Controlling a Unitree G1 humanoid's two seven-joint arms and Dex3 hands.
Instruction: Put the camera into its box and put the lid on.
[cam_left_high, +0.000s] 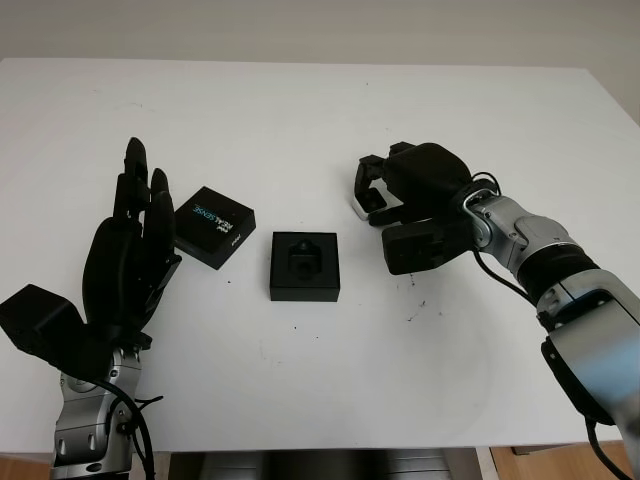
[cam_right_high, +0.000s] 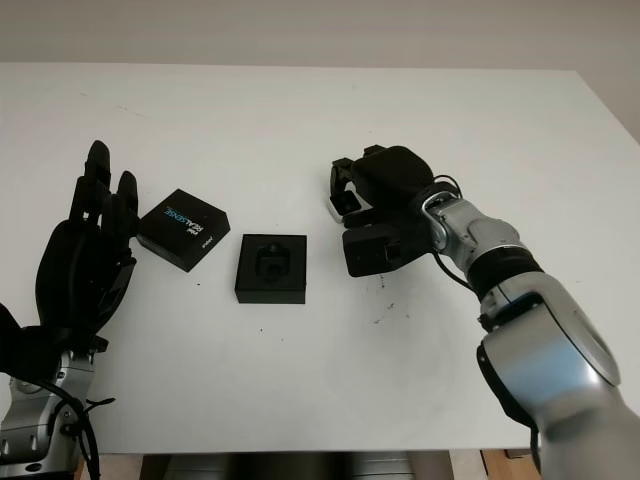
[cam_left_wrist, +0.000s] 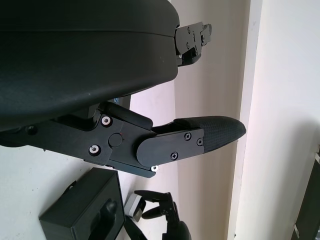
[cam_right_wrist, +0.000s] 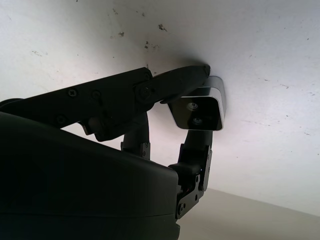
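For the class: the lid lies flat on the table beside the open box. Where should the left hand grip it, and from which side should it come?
Grip the lid across two opposite side edges, coming from above. It is a low, flat square lying printed face up, so only its thin sides offer purchase. The open left hand is beside it; the box lies on its other side.

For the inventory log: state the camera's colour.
Silver-white body with a dark front face, clearest in the right wrist view: camera, gripped by the right hand.

Black box (cam_left_high: 305, 266), black lid (cam_left_high: 215, 226), silver camera (cam_right_wrist: 200, 107).
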